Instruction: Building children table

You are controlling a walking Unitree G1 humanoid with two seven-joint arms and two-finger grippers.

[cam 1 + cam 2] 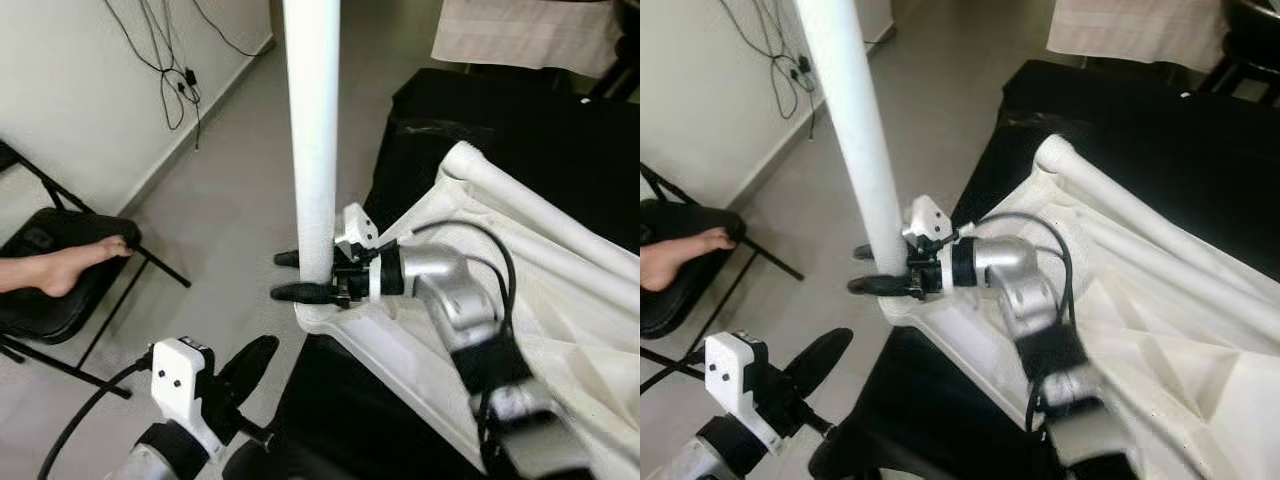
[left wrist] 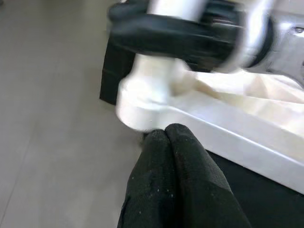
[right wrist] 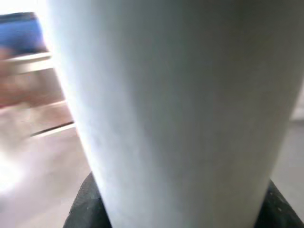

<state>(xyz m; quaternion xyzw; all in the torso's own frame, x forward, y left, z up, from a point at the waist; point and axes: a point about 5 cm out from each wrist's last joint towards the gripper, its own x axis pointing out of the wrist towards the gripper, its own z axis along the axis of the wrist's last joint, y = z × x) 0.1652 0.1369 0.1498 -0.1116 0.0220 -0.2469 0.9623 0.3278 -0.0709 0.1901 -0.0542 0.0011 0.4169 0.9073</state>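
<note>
My right claw is clamped around the base of the white table leg, which stands upright in the corner socket of the upturned white tabletop lying on a black surface. My left claw, fingers together and empty, hovers below that corner. If the leg is not fully seated, releasing it may let it topple toward the floor.

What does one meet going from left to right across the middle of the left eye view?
A person's foot on the black folding chair → the upright white table leg → the right gripper, fingers on either side of that leg → the upturned white tabletop.
</note>
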